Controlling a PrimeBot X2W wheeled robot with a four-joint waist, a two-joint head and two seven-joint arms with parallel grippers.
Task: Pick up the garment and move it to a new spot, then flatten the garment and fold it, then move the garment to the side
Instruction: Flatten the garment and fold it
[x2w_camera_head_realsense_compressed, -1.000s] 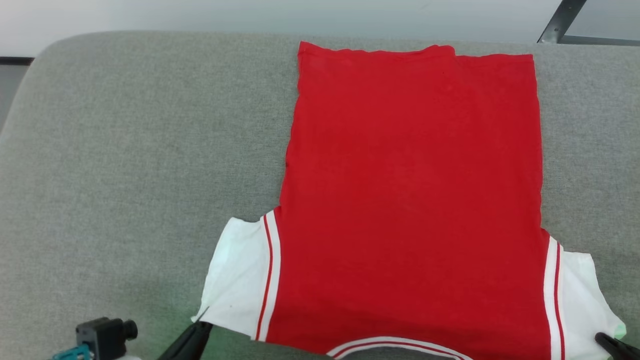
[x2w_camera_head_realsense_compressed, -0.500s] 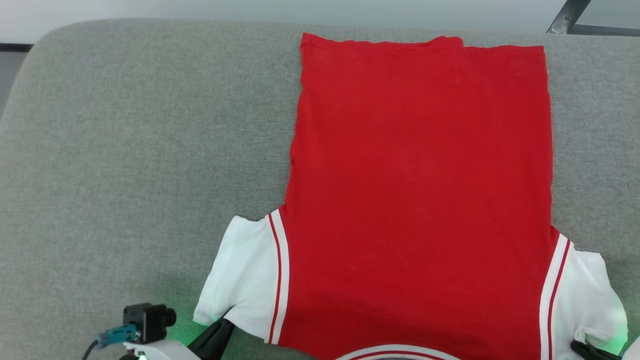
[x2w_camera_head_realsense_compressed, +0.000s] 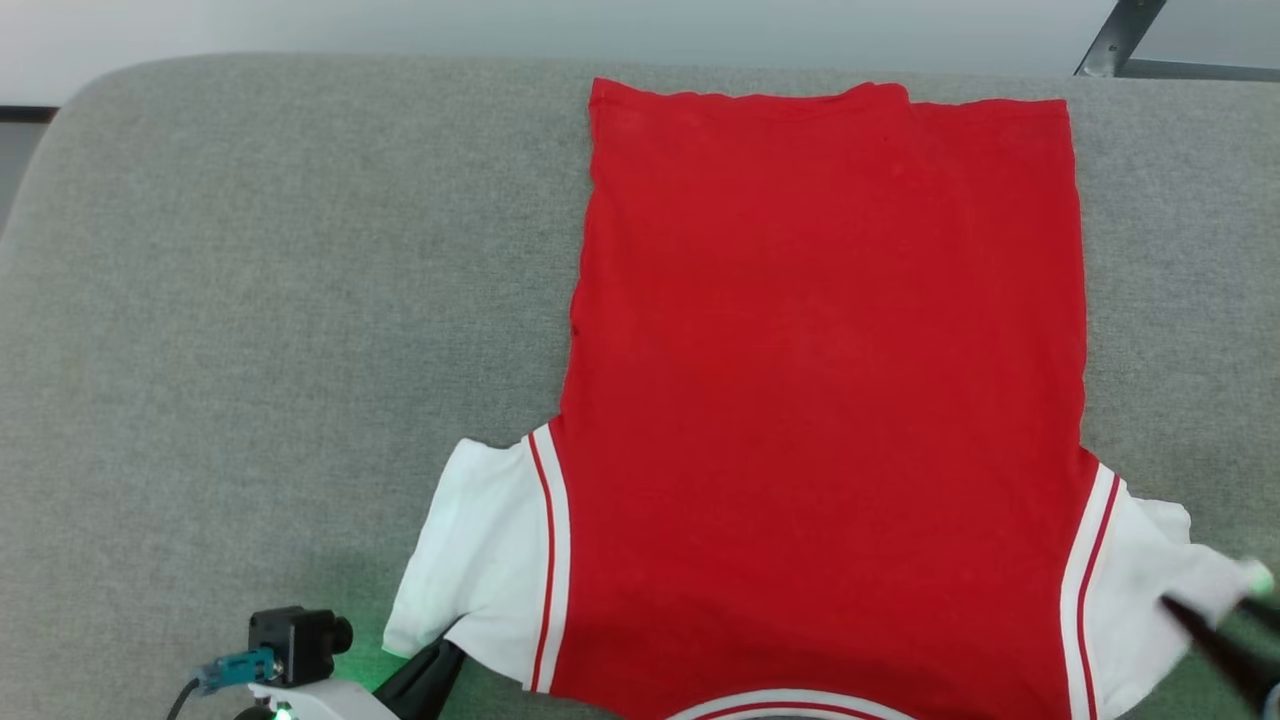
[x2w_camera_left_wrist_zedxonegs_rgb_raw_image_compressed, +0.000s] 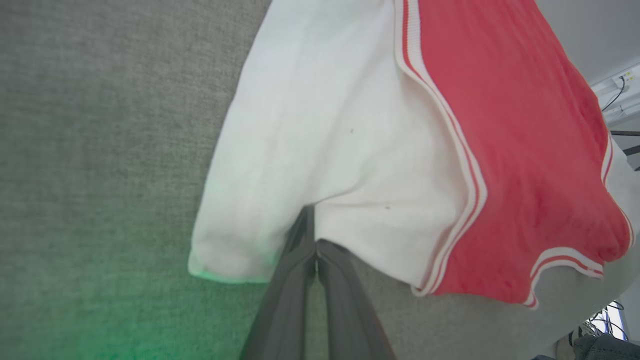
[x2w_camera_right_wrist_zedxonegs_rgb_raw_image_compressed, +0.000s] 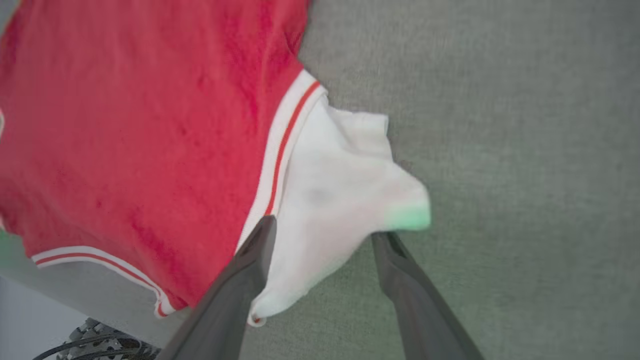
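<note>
Head view shows you the garment (x2w_camera_head_realsense_compressed: 820, 400) spread flat on the grey cushion (x2w_camera_head_realsense_compressed: 280, 330), right of centre, with its hem at the far edge and its white sleeves nearest you. Your left gripper (x2w_camera_left_wrist_zedxonegs_rgb_raw_image_compressed: 311, 227) is clenched on the lower edge of the left sleeve. Your right gripper (x2w_camera_right_wrist_zedxonegs_rgb_raw_image_compressed: 325, 232) stands open, fingers astride the right sleeve without pinching it. The fabric looks light, limp and quick to bunch. I'd take it at the sleeve hems or shoulder seams, both sides together, and lift evenly.
</note>
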